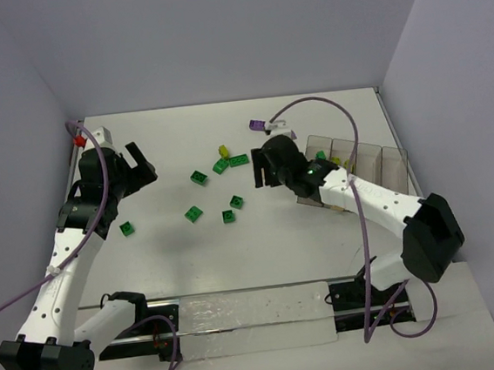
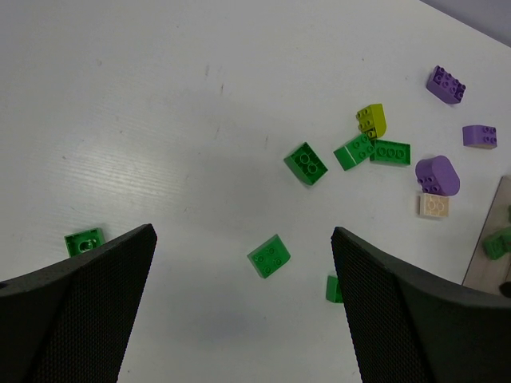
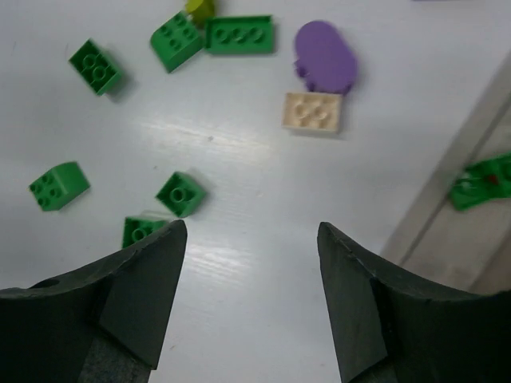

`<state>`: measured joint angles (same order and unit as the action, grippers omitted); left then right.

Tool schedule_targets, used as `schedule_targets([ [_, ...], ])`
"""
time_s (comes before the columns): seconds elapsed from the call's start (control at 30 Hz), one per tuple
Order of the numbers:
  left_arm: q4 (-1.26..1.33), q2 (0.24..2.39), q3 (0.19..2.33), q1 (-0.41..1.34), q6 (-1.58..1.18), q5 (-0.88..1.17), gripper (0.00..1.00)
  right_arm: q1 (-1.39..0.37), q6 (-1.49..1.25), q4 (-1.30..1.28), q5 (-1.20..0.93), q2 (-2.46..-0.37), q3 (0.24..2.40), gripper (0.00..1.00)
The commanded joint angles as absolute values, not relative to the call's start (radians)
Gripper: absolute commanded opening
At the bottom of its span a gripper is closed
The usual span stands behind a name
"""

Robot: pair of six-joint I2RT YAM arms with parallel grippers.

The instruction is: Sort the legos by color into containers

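Green legos (image 1: 195,214) lie scattered left of the containers (image 1: 396,166). Your right gripper (image 3: 251,239) hangs open and empty beside them, purple brick (image 3: 325,57) and tan brick (image 3: 314,112) ahead. Your left gripper (image 2: 243,239), far left, is spread wide and empty.

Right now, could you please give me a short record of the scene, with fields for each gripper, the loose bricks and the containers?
left gripper: open, empty, above the table
right gripper: open, empty, above the table near the containers
green bricks: several scattered on the table
tan brick: on the table, right beside the purple rounded brick
containers: green and yellow bricks visible inside
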<state>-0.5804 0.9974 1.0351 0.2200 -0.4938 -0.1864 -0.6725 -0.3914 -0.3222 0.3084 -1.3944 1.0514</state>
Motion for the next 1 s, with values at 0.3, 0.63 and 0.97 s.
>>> schedule_targets([
  [0.3, -0.573, 0.985, 1.073, 0.224, -0.488, -0.205, 0.99, -0.837, -0.584, -0.330, 0.254, -1.803, 1.294, 0.84],
  [0.63, -0.573, 0.980, 1.066, 0.224, -0.483, -0.212, 0.99, -0.837, -0.738, -0.421, 0.343, -1.965, 1.429, 0.78],
  [0.97, -0.570, 0.974, 1.052, 0.225, -0.481, -0.213, 0.99, -0.851, -0.797, -0.455, 0.396, -1.985, 1.403, 0.71],
])
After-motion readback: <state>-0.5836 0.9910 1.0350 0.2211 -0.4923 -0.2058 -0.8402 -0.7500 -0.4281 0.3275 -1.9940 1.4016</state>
